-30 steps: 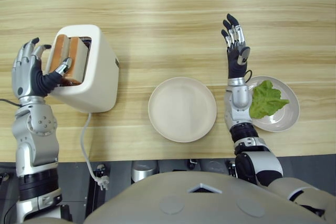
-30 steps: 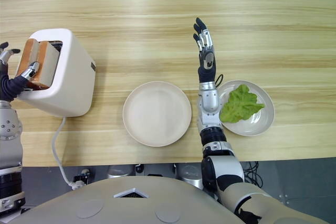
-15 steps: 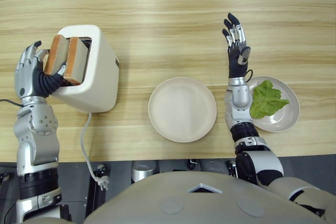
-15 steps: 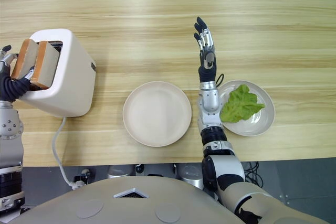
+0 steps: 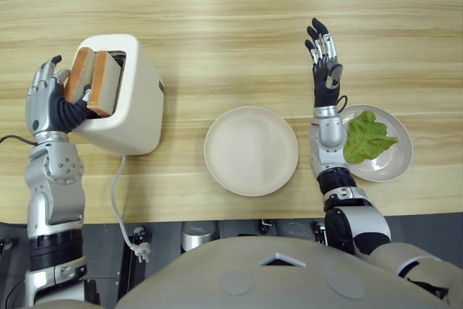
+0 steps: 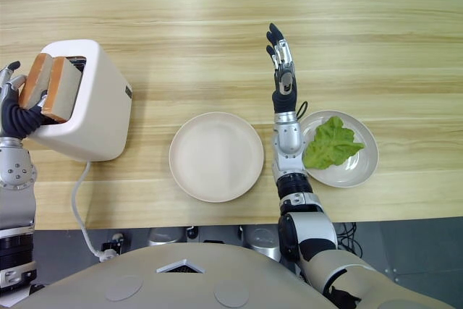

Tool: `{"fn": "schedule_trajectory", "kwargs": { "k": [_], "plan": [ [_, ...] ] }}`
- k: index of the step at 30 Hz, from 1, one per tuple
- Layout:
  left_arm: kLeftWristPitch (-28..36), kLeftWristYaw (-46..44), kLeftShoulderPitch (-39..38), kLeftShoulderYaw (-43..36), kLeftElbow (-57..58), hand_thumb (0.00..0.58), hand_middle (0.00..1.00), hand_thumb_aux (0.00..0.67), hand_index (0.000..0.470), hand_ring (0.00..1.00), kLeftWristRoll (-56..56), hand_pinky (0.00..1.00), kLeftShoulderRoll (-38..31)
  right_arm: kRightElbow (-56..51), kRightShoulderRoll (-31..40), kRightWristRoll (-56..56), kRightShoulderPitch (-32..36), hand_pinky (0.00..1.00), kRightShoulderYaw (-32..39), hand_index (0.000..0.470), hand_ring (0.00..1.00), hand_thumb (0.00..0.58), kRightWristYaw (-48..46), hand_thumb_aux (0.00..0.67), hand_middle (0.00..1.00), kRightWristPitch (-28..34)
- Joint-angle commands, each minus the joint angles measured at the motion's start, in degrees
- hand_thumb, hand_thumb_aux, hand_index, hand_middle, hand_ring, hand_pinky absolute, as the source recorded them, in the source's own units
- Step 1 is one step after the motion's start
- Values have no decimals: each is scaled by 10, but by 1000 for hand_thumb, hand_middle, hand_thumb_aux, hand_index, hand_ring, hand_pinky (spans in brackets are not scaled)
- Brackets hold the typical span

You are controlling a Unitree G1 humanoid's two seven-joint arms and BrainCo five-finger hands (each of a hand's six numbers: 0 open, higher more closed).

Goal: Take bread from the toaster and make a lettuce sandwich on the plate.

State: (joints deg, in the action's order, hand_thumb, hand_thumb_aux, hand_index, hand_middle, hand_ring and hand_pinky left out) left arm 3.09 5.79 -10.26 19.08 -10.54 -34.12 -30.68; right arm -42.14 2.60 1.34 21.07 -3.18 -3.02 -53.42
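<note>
Two tan, brown-crusted pieces of bread (image 5: 94,81) rise from the white toaster (image 5: 137,113); we see the left hand (image 5: 45,100) reaching around the bread, the right hand (image 5: 326,76) spread, empty.

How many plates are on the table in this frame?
2. The empty plate sits mid-table, right of the toaster. The lettuce plate lies further right, under the lettuce leaf. None seems hidden.

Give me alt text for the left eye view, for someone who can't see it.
The robot's left hand reaches around bread standing in a white toaster at the left of the table. A cream plate sits in the middle; the open right hand is raised beside a second plate holding lettuce.
</note>
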Motion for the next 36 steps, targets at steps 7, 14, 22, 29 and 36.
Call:
{"fn": "schedule_trajectory", "kwargs": {
  "k": [7,14,22,29,36],
  "plan": [
    [-48,76,53,30,-86,580,1000,670,460,1000,0,1000,6,-11,1,10,2,0,3,0,0,0,5,0,0,-3],
    [-109,68,109,9,-109,580,1000,670,460,1000,33,1000,-8,-16,5,9,7,0,-5,0,0,0,13,0,0,-8],
    [-121,-119,219,-119,-108,580,1000,670,460,1000,258,1000,25,82,93,98,-13,0,-58,0,0,0,81,0,0,-45],
    [-68,-384,197,-288,2,580,1000,670,460,1000,410,1000,44,113,342,522,-93,0,-62,0,0,0,387,0,0,-21],
    [-89,-423,187,-379,149,580,1000,670,460,1000,356,1000,95,-118,477,691,-77,0,129,0,0,0,657,0,0,99]
  ]
}}
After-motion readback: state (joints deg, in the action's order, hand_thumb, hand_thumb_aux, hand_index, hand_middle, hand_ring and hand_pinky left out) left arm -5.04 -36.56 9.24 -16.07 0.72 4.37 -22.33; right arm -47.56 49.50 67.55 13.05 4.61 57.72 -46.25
